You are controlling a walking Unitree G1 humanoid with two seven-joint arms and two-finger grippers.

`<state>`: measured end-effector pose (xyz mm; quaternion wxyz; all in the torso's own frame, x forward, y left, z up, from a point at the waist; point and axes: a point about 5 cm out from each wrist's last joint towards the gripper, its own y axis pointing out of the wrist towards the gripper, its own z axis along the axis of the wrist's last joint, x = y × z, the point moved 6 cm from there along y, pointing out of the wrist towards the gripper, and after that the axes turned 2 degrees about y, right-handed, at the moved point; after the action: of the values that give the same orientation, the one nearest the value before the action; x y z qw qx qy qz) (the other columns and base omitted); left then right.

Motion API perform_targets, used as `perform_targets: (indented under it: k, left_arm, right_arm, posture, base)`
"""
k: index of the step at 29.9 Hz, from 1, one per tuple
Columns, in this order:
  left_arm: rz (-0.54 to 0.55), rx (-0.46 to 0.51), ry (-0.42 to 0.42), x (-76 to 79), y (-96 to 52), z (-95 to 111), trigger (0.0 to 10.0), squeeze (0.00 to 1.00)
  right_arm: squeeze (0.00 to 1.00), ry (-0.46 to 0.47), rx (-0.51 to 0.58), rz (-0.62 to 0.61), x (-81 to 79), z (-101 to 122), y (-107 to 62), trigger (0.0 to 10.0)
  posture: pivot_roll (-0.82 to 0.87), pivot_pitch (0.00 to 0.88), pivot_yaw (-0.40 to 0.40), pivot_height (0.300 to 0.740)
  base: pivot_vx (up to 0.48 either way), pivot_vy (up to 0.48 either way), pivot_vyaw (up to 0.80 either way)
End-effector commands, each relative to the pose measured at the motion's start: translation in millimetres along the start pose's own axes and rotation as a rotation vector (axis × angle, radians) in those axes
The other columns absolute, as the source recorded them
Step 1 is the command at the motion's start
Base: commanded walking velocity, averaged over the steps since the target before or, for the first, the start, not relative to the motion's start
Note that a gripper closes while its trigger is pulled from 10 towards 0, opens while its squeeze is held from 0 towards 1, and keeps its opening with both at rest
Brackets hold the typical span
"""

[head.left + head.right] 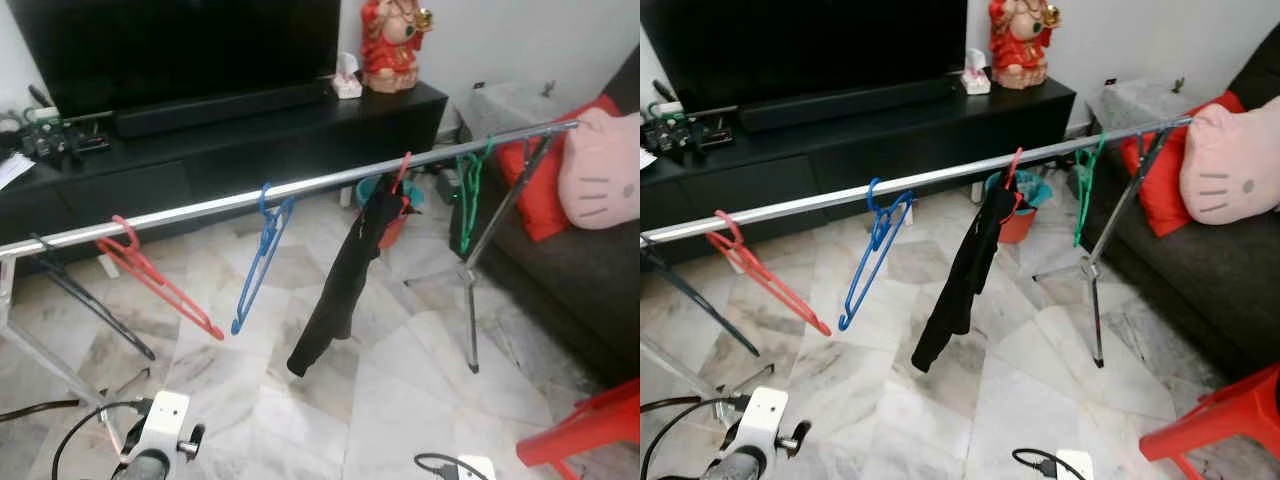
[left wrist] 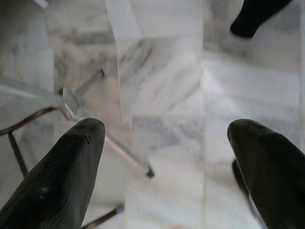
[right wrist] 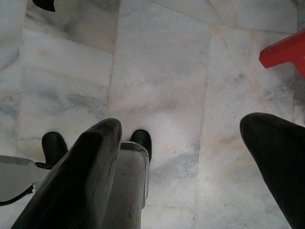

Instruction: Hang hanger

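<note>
A long silver rail slants across the room on tripod legs. From left to right it carries a black hanger, a red hanger, a blue hanger, a red hanger draped with a black garment, and a green hanger. Both my arms hang low, below the rail. My left gripper is open over the marble floor near a rack leg, holding nothing. My right gripper is open over bare floor, also holding nothing.
A black TV console with a TV and a red figurine stands behind the rail. A dark sofa with a pink cushion is on the right. A red plastic stool sits at the near right. The rack's tripod legs stand at the left and right, near the rail's ends.
</note>
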<state>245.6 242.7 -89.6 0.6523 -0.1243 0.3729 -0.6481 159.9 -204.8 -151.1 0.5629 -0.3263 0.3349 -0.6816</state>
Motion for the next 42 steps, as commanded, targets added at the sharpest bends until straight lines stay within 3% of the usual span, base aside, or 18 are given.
perform_targets:
  k: [1, 4, 6, 17, 29, 42]
  left_arm:
    - [-0.001, -0.054, 0.024, -0.1, 0.0, -11.2, 10.0, 0.00]
    - [-0.005, -0.078, 0.038, 1.8, 0.7, -14.7, 10.0, 0.00]
    - [-0.009, -0.142, 0.041, 7.2, 1.3, -26.1, 10.0, 0.00]
    - [-0.029, -0.189, 0.029, 22.1, -3.1, -42.4, 10.0, 0.00]
    - [-0.019, -0.188, 0.037, 16.7, -1.3, -40.2, 10.0, 0.00]
    - [-0.029, -0.205, 0.012, 25.6, -2.6, -44.1, 10.0, 0.00]
  right_arm:
    - [0.00, 0.010, 0.010, -0.006, 1.2, 2.6, 0.3, 10.0]
    - [0.00, 0.010, 0.011, -0.005, 1.2, 2.7, 0.3, 10.0]
    - [0.00, 0.012, 0.010, -0.009, 1.7, 2.6, 0.3, 10.0]
    - [0.00, 0.004, 0.011, -0.010, 2.8, 1.8, -0.1, 10.0]
    - [0.00, -0.015, 0.043, 0.004, 1.1, 6.2, -0.4, 10.0]
    - [0.00, -0.007, 0.066, 0.009, 0.6, 10.4, -0.4, 10.0]
  posture:
    - [0.05, 0.000, -0.008, 0.740]
    - [0.04, 0.000, -0.002, 0.740]
    - [0.04, 0.000, -0.002, 0.740]
    - [0.04, 0.000, -0.004, 0.740]
    - [0.04, 0.000, -0.001, 0.740]
    - [0.03, 0.000, -0.003, 0.740]
  base:
    - [0.000, 0.000, 0.00]
    - [0.000, -0.368, 0.00]
    - [0.000, -0.409, 0.00]
    - [0.000, -0.461, 0.00]
    - [0.000, -0.480, 0.00]
    - [0.000, -0.040, 0.00]
